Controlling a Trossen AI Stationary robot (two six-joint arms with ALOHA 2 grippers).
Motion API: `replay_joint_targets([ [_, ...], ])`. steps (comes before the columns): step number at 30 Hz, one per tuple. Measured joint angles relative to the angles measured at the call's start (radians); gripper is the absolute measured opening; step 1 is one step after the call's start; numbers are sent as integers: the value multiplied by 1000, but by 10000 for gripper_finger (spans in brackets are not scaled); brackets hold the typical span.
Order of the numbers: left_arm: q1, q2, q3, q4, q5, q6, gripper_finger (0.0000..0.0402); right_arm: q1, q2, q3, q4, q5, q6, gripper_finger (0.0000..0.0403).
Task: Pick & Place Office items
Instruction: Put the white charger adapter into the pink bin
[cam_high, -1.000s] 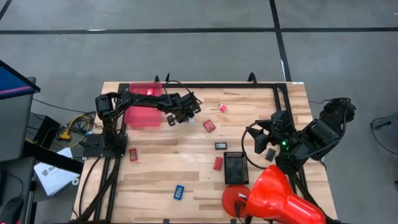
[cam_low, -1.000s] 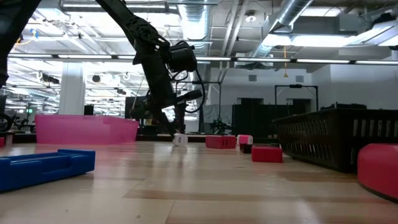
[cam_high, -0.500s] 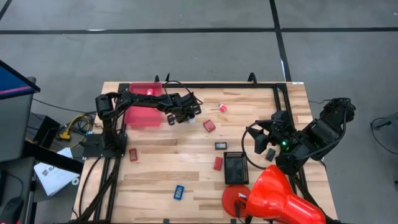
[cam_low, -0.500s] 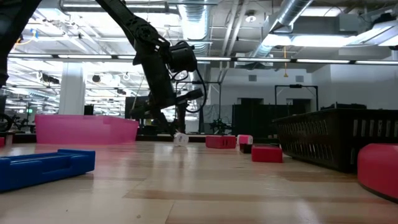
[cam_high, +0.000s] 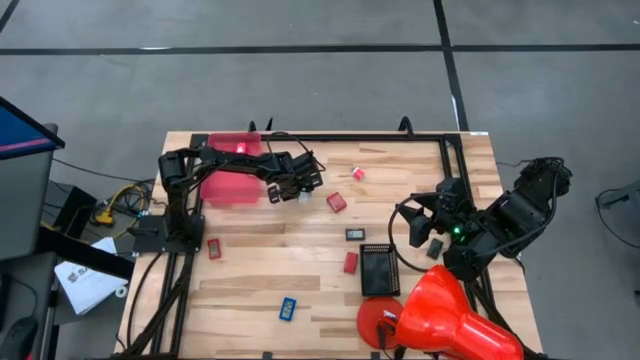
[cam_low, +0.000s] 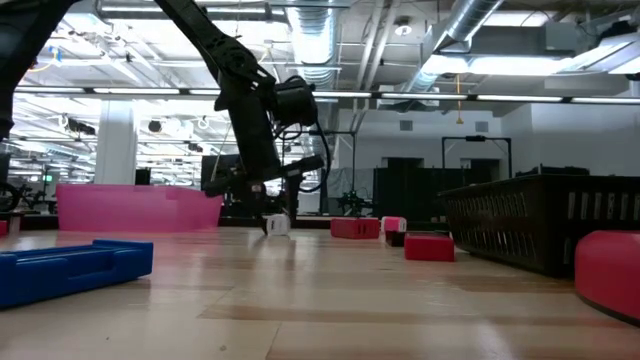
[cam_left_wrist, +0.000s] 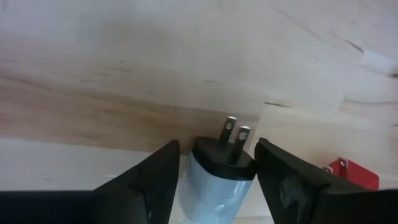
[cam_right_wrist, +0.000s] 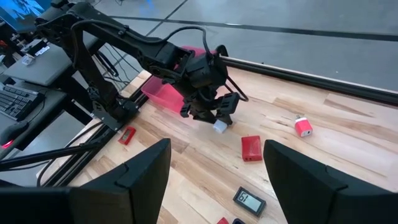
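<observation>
Plug adapter (cam_left_wrist: 219, 171), pale blue with a black face and two metal prongs, sits between the left hand's (cam_left_wrist: 214, 177) parted fingers, just above the desk (cam_left_wrist: 124, 74). It looks light, rigid and smooth-sided, likely slippery; gripping the flat body sides, clear of the prongs, seems safest. Right hand (cam_high: 428, 228) waits well apart, spread.

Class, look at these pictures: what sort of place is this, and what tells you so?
Probably a robotics lab in an industrial hall: two robot arms fixed to a wooden table, exposed ceiling ducts overhead, and a keyboard on a nearby desk.
</observation>
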Motion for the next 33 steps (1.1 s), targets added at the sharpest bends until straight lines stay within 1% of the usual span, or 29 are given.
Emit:
replay_joint_targets([
  [2,-4,0,-1,-1,-17,-8,187,8,0,0,0,-2,2,250],
  [5,1,-10,-1,-10,-6,-5,164,17,-1,0,0,-2,8,250],
  [9,1,-22,-1,-33,4,68,142,18,-1,0,0,2,7,250],
  [13,-1,-24,0,-61,24,96,141,12,-2,0,0,16,0,250],
  [19,-2,-45,-8,-53,36,98,141,4,-2,0,0,18,1,250],
  [21,1,-83,-9,-24,24,107,141,4,-2,0,0,19,5,250],
  [24,10,-168,-3,6,-36,137,141,4,-2,0,0,23,8,250],
  [27,32,-255,-5,3,-115,216,141,4,-2,0,0,29,8,250],
  [29,56,-328,-5,6,-148,303,141,2,-2,0,0,32,8,250],
  [31,86,-395,-3,-36,-182,396,141,-3,-2,0,0,36,8,250],
  [33,123,-461,-3,-149,-238,465,141,-5,-2,0,0,36,8,250],
])
